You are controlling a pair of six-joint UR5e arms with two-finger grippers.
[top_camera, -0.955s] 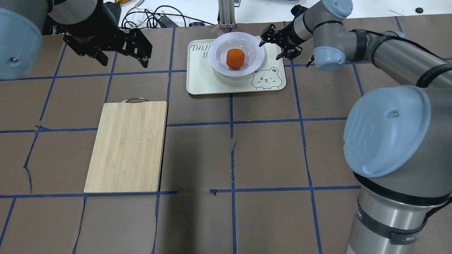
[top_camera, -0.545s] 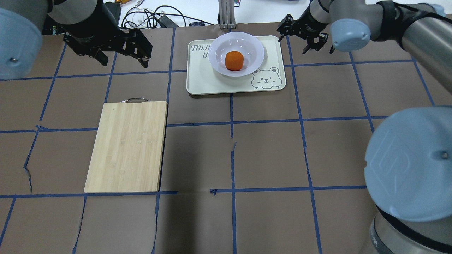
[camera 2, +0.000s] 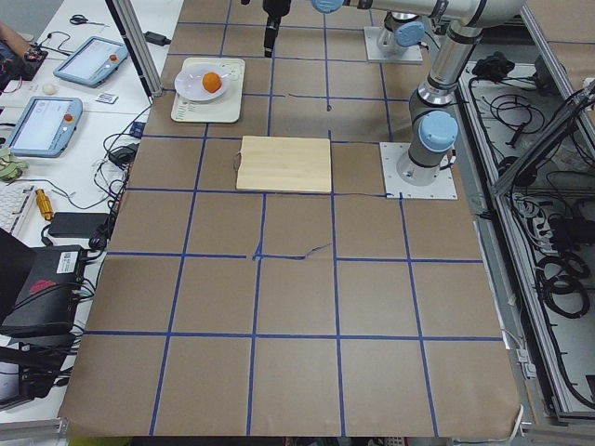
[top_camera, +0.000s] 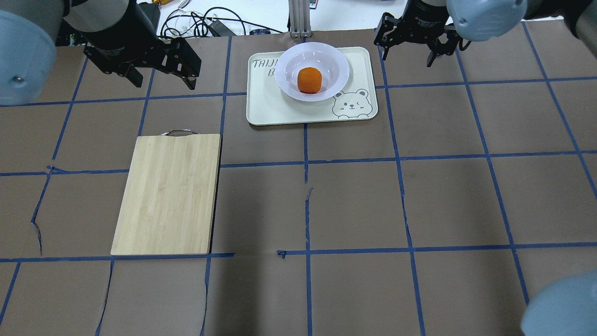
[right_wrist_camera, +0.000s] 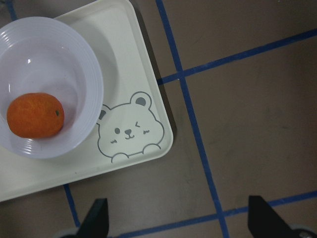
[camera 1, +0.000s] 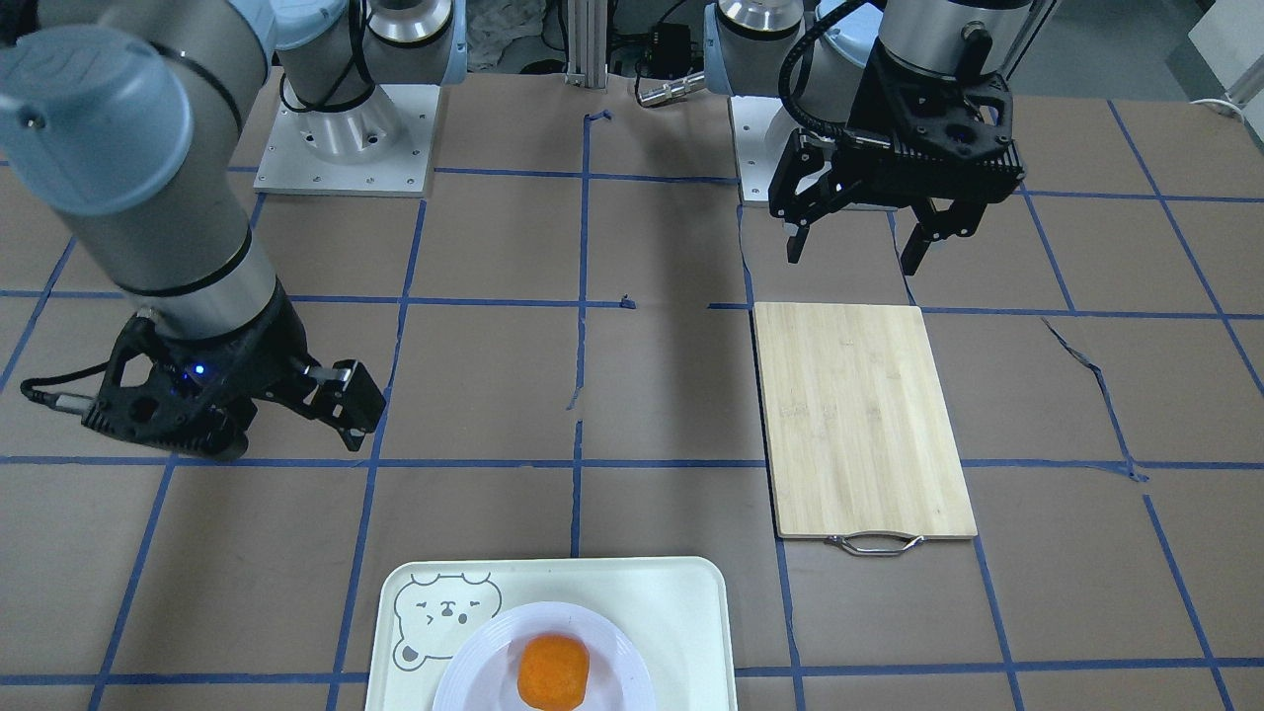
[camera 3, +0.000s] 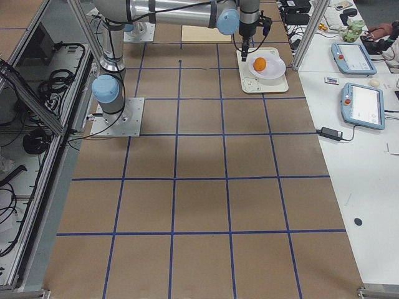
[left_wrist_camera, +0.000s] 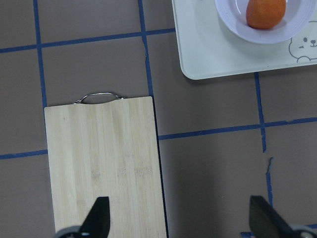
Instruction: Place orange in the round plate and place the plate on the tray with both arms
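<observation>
Left gripper (top_camera: 164, 80): fingers spread wide, nothing between them, up over the brown table (top_camera: 354, 200) at the far left. In the wrist view, both fingertips far apart at the bottom edge, one over the bamboo cutting board (top_camera: 168, 193), the other over bare table.

Cutting board: flat on the table, metal handle at the far end, nearer the robot than the left gripper, left of the tray (top_camera: 270, 105) and apart from it.

Tray: cream, flat on the table at far centre, bear face (top_camera: 353, 103) in the near right corner.

Round plate (top_camera: 287, 79): on the tray, in its far half, rim just beside the bear.

Orange (top_camera: 309, 80): in the plate's sunken centre.

Right gripper (top_camera: 406, 56): just right of the tray's far right corner, fingers wide apart, empty, clear of tray and plate.
</observation>
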